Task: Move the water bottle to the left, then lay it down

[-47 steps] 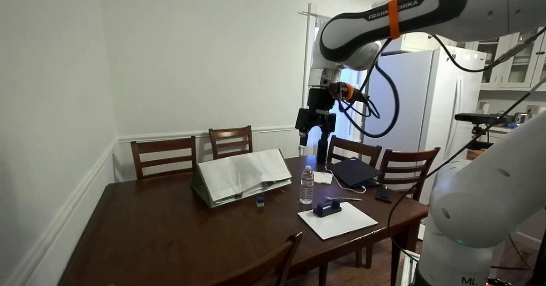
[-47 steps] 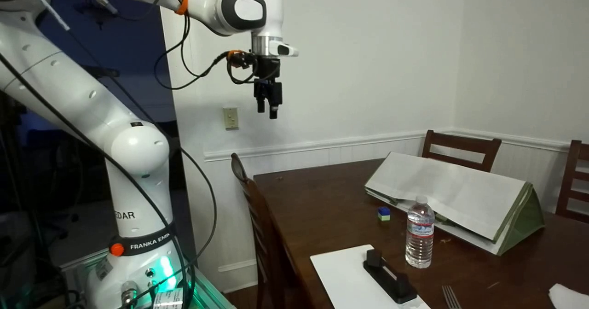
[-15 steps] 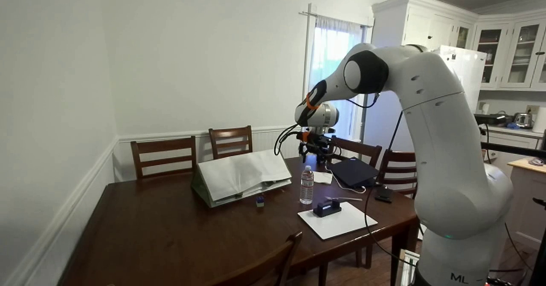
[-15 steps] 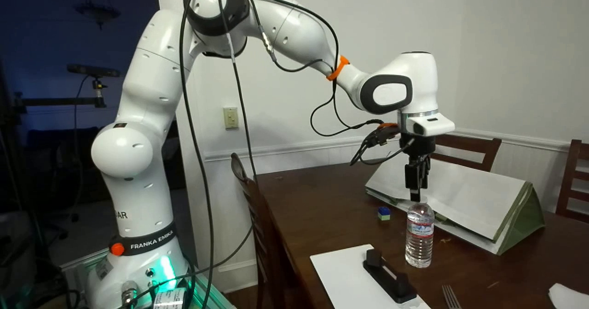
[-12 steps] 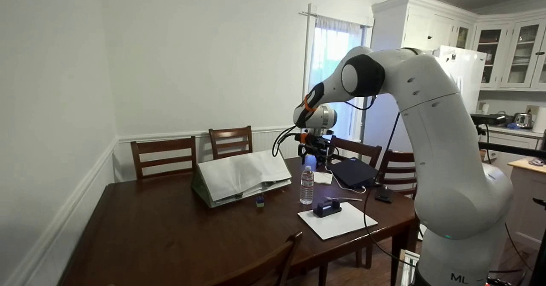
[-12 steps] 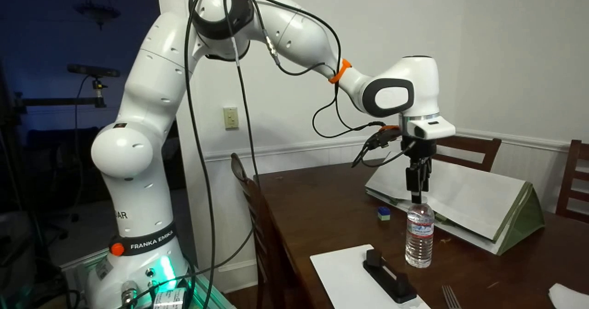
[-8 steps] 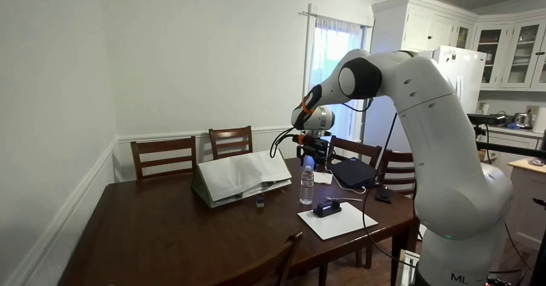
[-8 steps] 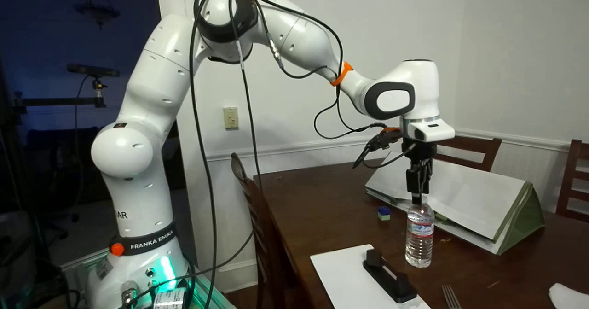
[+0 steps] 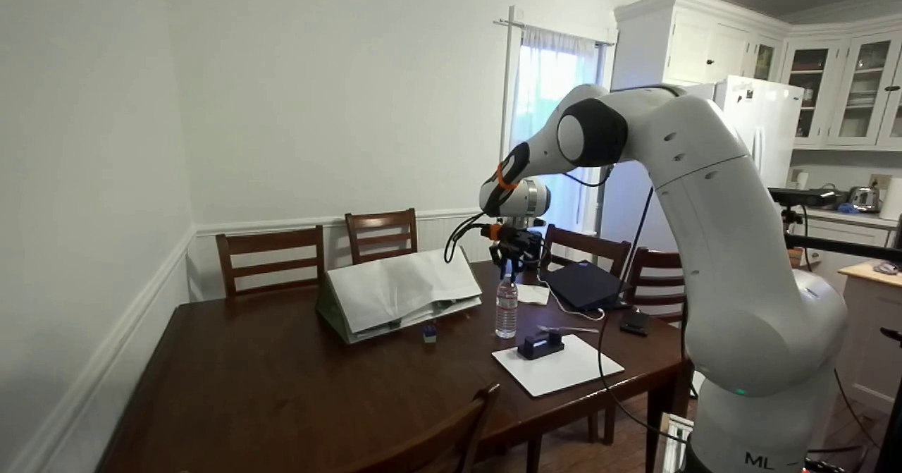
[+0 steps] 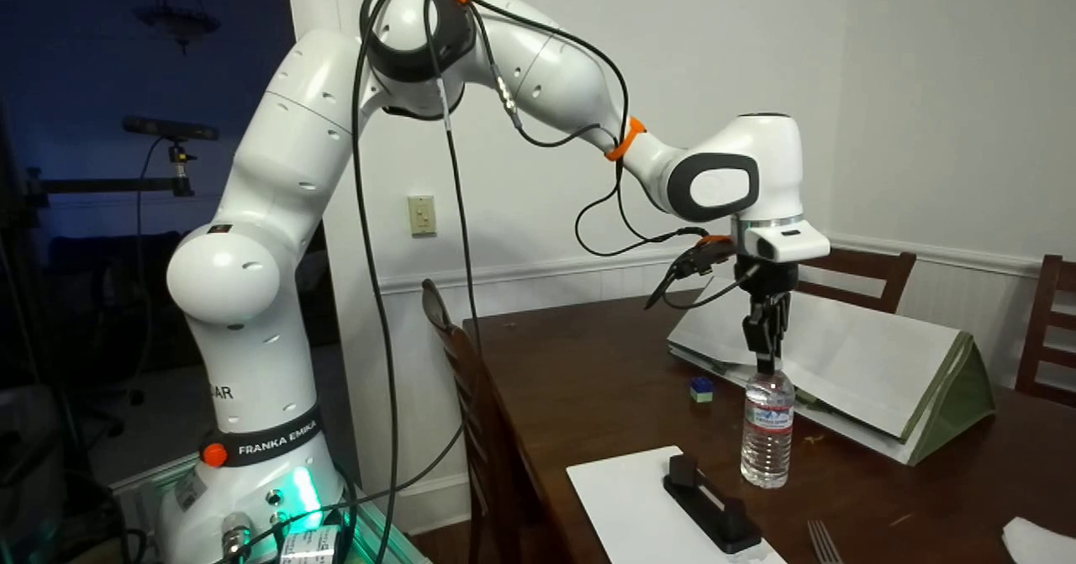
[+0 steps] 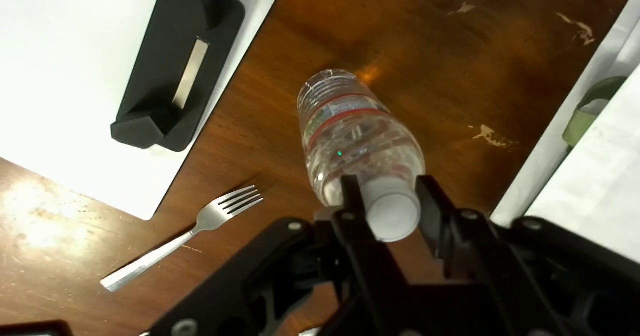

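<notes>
The water bottle point(image 9: 506, 314), clear with a white cap and a red-edged label, stands upright on the brown table point(image 9: 296, 388) in both exterior views. My gripper point(image 10: 768, 364) points straight down over it. In the wrist view the jaws are shut on the water bottle point(image 11: 357, 135) at its white cap, one black finger point(image 11: 353, 196) along each side. The bottle's base rests on the wood. Part of the cap is hidden behind the fingers in the exterior views.
Beside the bottle lies a white board point(image 10: 622, 497) bearing a black holder point(image 10: 710, 509). A fork point(image 11: 215, 215) lies close by. A large white-and-green folded bag point(image 10: 824, 354) and a small blue-green block point(image 10: 701, 390) sit behind. A dark laptop point(image 9: 586, 284) and chairs surround.
From high and off to the side, my arm has come over the bottle and sunk much lower. Within the last half second the jaws have closed on the cap, and the bottle's top shifts very slightly.
</notes>
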Controlling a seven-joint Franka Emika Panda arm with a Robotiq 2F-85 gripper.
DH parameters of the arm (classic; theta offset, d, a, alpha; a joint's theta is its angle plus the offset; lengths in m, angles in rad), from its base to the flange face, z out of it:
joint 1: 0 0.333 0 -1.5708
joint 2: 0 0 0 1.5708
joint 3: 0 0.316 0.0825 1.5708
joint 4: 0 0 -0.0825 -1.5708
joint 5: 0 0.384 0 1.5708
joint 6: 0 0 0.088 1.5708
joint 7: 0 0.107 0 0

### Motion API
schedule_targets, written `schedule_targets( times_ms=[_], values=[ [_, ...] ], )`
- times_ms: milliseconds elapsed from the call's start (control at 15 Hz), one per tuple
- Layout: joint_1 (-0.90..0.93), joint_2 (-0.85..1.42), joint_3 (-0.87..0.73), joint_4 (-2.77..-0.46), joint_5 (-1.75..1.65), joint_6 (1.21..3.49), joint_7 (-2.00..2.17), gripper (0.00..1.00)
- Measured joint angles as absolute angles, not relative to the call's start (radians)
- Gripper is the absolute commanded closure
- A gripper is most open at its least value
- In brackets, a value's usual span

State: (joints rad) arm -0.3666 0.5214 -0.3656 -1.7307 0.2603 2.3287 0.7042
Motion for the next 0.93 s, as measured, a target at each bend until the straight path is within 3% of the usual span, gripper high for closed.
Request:
schedule_targets(
  times_ms=[467, 933],
  values=[
    [-0.343, 0.473, -0.369, -1.745, 0.247, 2.326, 0.697, 0.87],
    [-0.266, 0.173, -0.268, -1.902, 0.316, 2.218, 0.569, 0.88]
  ],
)
